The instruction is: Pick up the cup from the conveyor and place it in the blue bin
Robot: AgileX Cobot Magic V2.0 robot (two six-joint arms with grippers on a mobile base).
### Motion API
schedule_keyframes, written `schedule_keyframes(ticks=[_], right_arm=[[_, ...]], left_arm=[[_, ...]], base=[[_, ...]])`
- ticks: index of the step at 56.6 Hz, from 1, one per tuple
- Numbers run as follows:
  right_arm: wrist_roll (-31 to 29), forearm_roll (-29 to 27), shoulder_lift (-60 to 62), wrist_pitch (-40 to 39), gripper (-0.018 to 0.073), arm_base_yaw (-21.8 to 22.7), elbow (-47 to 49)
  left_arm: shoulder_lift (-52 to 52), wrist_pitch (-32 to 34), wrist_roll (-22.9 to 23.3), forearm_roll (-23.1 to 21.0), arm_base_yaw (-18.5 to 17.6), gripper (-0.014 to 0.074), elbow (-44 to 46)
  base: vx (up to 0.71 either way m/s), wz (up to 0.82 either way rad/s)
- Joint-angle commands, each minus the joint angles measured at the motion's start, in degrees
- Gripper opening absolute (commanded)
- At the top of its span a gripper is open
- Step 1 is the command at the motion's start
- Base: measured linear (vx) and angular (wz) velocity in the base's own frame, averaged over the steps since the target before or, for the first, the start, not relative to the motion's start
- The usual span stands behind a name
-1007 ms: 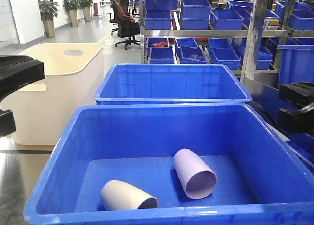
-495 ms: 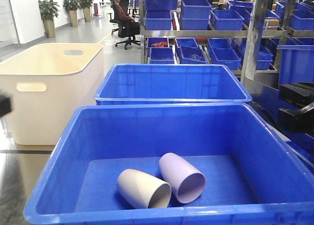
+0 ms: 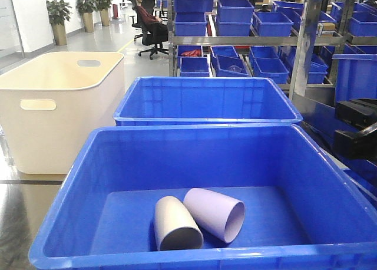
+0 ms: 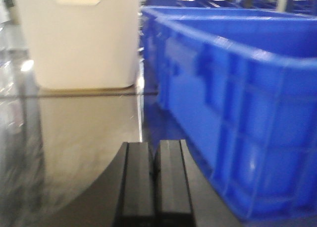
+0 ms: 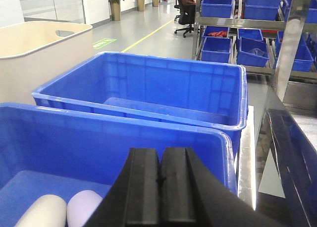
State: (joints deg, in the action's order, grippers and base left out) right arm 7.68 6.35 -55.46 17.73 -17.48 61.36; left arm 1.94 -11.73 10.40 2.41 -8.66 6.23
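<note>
Two cups lie on their sides on the floor of the nearest blue bin, a deep rectangular tub of bright blue plastic with smooth walls and a thick rolled rim. The beige cup is a plain tapered tumbler, matte and pale, with its open mouth turned toward the front camera. The lilac cup has the same tapered shape and a soft purple colour; its mouth faces forward and to the right. The two cups touch along their sides, the beige one on the left, both near the middle of the bin floor. In the right wrist view only their closed ends show at the bottom left, beige beside lilac.

A second blue bin of the same kind stands just behind the first, and a cream tub with handle slots stands to the left on the glossy floor. Metal shelves at the back carry small blue shelf bins. A seated person is on an office chair in the far aisle.

The left gripper sits low outside the bin's left wall, its black fingers pressed together and holding nothing. The right gripper hangs over the bin's near right corner, its fingers likewise pressed together and empty.
</note>
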Motion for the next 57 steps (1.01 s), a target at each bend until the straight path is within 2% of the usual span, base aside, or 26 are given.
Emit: schedule_keyframes(ticks=[1, 5, 9, 17, 57], right_arm=[[-0.3, 0.5, 0.7, -4.5, -0.0013, 0.0, 1.8], [-0.3, 0.5, 0.7, -4.1, -0.0013, 0.0, 1.8], [-0.3, 0.5, 0.7, -4.1, -0.0013, 0.0, 1.8], [-0.3, 0.5, 0.7, -4.1, -0.0013, 0.0, 1.8], [-0.3, 0.5, 0.7, -4.1, -0.0013, 0.0, 1.8]], left_arm=[[-4.1, 6.3, 1.5, 0.0, 3.0, -0.0006, -3.8], [-2.7, 11.2, 1.6, -0.1, 5.2, -0.0006, -8.9], [-2.6, 7.0, 1.6, -0.1, 5.8, -0.0006, -8.4], [-2.8, 5.5, 1.6, 0.0, 5.8, -0.0006, -8.4], [-2.8, 5.5, 1.6, 0.0, 5.8, -0.0006, -8.4]], base=[[0.0, 0.0], [0.0, 0.0], [0.0, 0.01], [0.0, 0.0], [0.0, 0.0]])
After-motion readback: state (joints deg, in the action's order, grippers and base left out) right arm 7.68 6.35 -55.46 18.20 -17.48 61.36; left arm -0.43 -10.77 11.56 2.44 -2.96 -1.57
